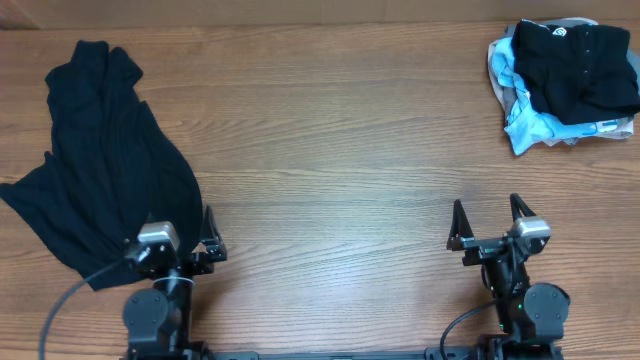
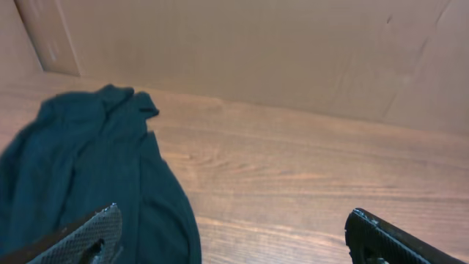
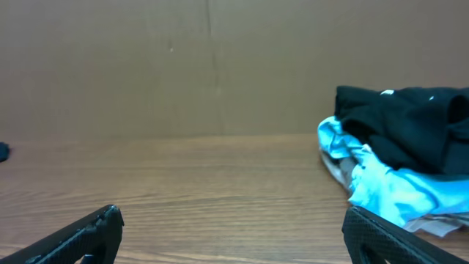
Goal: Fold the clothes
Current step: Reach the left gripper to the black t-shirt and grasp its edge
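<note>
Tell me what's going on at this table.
Two robot arms are set up to fold clothes, but nothing is being handled yet. The left gripper and the right gripper both sit open and empty at the near edge of the table. A black garment lies crumpled and unfolded on the left side, reaching up to the left gripper. A pile of black, light blue and grey clothes sits in the far right corner, away from both arms.

Black garments: you have two, the loose black shirt (image 1: 100,170) and the black garment atop the pile (image 1: 585,65).
Light blue garment (image 1: 527,128): one.
Grey garment (image 1: 498,75): one.
Grippers: you have two, left gripper (image 1: 180,222) and right gripper (image 1: 486,208).
Table (image 1: 330,150): one.
</note>
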`<control>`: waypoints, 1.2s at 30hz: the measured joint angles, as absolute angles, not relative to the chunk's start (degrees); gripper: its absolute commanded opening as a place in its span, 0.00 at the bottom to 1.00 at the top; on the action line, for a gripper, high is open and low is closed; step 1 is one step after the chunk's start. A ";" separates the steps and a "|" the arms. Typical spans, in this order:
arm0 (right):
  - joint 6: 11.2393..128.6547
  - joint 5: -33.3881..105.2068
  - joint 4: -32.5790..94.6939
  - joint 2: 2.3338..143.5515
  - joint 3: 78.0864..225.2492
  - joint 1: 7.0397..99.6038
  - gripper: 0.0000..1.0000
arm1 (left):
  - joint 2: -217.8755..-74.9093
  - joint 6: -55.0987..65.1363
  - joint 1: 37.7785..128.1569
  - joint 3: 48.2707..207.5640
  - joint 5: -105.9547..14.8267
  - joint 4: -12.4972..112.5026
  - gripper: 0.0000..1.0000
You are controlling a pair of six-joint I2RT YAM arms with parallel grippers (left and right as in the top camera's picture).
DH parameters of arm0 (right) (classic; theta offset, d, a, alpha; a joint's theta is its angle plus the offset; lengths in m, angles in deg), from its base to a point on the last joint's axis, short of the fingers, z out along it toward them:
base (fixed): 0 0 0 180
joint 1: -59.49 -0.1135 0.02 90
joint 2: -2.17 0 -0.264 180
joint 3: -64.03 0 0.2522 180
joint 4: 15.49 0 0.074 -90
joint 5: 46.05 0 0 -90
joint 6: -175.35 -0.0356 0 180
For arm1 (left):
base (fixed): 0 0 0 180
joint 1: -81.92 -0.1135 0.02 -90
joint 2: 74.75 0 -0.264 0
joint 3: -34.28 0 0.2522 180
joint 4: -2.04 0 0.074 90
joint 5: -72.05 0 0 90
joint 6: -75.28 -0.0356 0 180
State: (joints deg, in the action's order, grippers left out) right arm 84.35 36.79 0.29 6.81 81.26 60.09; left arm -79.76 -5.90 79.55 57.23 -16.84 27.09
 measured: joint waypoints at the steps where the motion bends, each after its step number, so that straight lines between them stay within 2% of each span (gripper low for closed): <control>1: 84.09 36.36 0.95 8.50 82.79 60.09 1.00 | -81.47 -5.90 79.55 59.35 -16.84 27.70 1.00; 9: 83.61 31.90 10.81 26.79 100.93 60.09 1.00 | -101.18 -5.92 79.55 76.75 -17.72 35.98 1.00; 17: 83.43 26.19 29.28 50.70 123.70 60.09 1.00 | -124.42 -8.98 79.55 99.70 -24.08 56.26 1.00; 21: 83.41 22.43 34.94 61.65 132.71 60.09 1.00 | -133.07 -10.90 79.55 108.25 -28.82 61.03 1.00; 27: 83.41 15.37 33.87 71.49 135.64 60.09 1.00 | -141.53 -12.00 79.55 110.78 -33.21 61.31 1.00; 29: 83.39 13.87 33.78 74.05 135.64 60.09 1.00 | -143.93 -11.91 79.55 110.78 -33.21 61.95 0.89; 36: 83.45 11.94 33.65 79.01 135.64 60.09 0.98 | -153.59 -9.42 79.55 110.89 -26.37 66.34 0.89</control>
